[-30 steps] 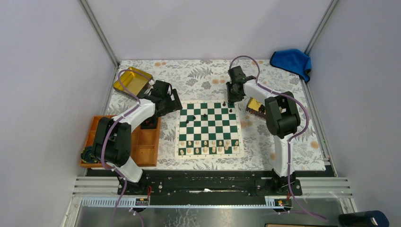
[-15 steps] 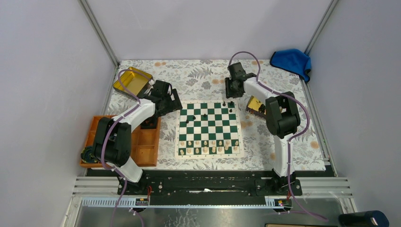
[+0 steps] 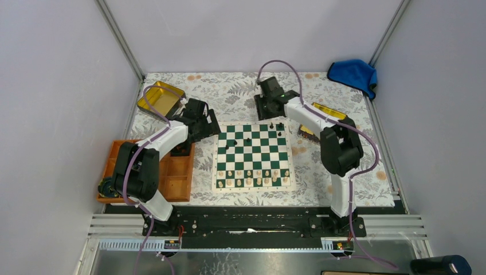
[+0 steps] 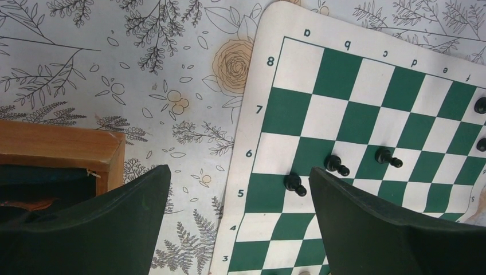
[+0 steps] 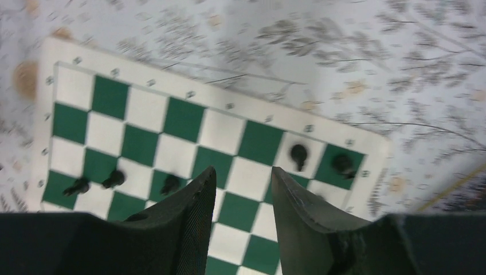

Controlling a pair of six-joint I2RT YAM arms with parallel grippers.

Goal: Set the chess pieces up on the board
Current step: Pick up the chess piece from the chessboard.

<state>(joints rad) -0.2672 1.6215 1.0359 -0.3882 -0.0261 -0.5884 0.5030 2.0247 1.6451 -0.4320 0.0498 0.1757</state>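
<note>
The board point(image 3: 252, 156) lies flat in the middle of the table. Several black chess pieces stand on its far half; two point(image 3: 270, 125) point(image 3: 280, 126) are on the back row at the right, three point(image 3: 235, 142) in a slanted line to the left. My right gripper point(image 3: 267, 116) hovers over the far edge, open and empty; its wrist view has the jaws point(image 5: 243, 172) parted above bare squares, with two pieces point(image 5: 298, 153) beyond them. My left gripper point(image 3: 213, 127) hangs wide open by the board's far left corner point(image 4: 239, 171), beside a black piece point(image 4: 295, 184).
Cream pieces point(image 3: 252, 177) fill the board's two near rows. An orange compartment tray point(image 3: 175, 175) sits left of the board, its corner point(image 4: 63, 146) under my left finger. A gold tin point(image 3: 160, 97) is at the back left, another point(image 3: 329, 110) under the right arm, a blue cloth point(image 3: 352, 73) at the back right.
My right gripper opened, leaving a black piece on the far right corner square, then rose and swung left along the board's far edge. The left arm has not moved.
</note>
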